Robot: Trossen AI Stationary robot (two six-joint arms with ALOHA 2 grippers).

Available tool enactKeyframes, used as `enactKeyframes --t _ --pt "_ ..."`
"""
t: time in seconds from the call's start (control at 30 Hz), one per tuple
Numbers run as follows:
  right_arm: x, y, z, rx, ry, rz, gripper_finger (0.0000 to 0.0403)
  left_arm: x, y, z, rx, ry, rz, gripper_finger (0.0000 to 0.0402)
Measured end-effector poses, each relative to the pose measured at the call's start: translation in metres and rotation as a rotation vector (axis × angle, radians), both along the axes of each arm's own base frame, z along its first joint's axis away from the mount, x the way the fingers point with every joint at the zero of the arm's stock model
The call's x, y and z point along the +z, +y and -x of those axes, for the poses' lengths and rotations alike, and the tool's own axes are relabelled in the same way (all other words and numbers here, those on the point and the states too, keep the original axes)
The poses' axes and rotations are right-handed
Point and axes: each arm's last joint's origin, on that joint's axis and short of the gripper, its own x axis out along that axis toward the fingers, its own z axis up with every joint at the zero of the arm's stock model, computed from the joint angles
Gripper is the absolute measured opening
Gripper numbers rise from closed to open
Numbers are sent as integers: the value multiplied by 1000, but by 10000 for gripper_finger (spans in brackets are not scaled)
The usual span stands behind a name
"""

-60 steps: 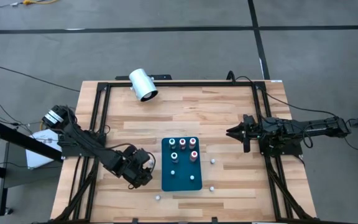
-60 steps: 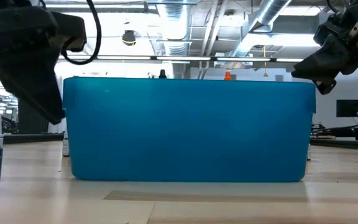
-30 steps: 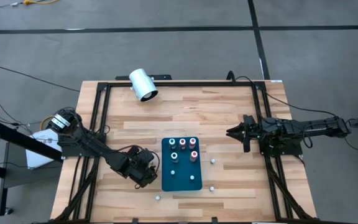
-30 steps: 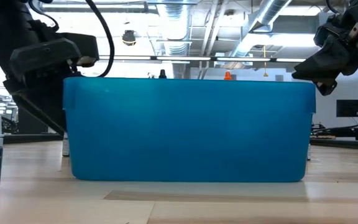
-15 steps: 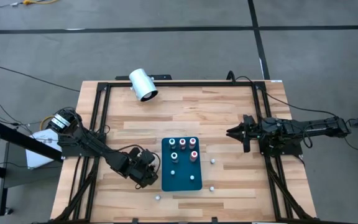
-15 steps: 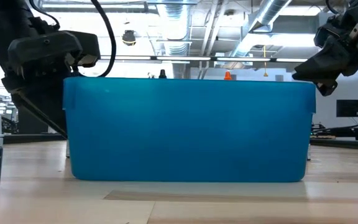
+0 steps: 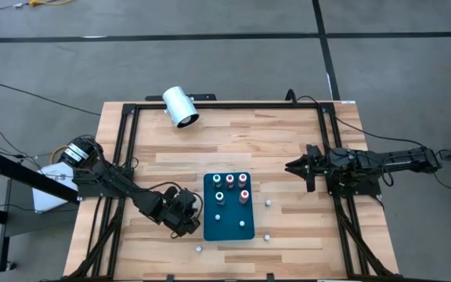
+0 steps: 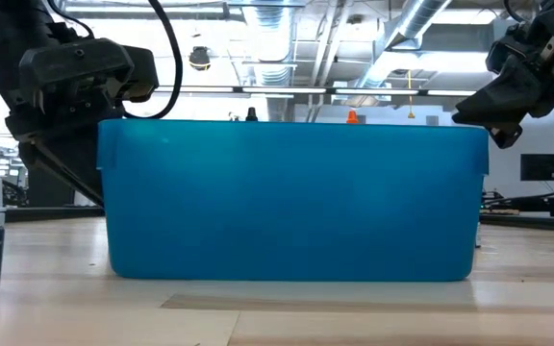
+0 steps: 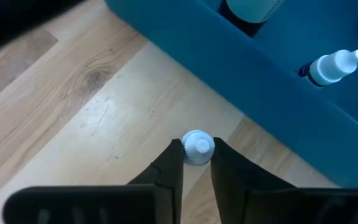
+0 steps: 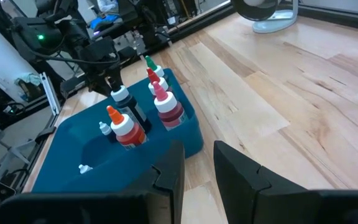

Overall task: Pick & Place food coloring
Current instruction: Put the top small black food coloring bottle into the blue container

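On the wooden desk (image 7: pixel 210 149), the left tool (image 9: pixel 197 163) sits low at eight o'clock beside the blue tray (image 7: pixel 229 207), pinching a small white cap (image 9: pixel 197 147). Food coloring bottles (image 10: pixel 129 127) stand in the tray. At three o'clock the right tool (image 10: pixel 197 163) hovers, fingers slightly parted, empty.

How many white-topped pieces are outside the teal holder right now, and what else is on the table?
White-topped pieces loose on the wood: 3
White-topped piece pinched in the left gripper: 1
Teal holder: 1
White cylinder: 1
Total: 6
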Motion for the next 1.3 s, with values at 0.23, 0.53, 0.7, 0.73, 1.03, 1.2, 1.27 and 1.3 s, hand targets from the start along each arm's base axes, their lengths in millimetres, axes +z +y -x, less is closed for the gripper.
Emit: enactKeyframes --t 0.23,0.53,0.7,0.73,1.03,1.2,1.27,1.3 --pt "0 0 0 0 0 0 75 0 0 0 0 0 1 47" --pt "0 0 0 0 -1 0 75 4 1 1 6 -3 15 45" --pt "0 0 0 0 -1 -1 75 25 5 8 12 -48 25 44" --pt "0 0 0 0 -1 -1 75 30 6 10 13 -59 30 44" --pt "0 0 0 -10 -3 -30 75 76 9 15 -35 -275 121 44" --pt "0 0 0 -10 -3 -33 75 100 5 7 -93 -336 106 44" --pt "0 0 0 -11 -4 -33 75 108 4 4 -98 -361 95 44" --pt "0 0 0 -10 -4 -33 75 110 4 3 -98 -367 84 44"
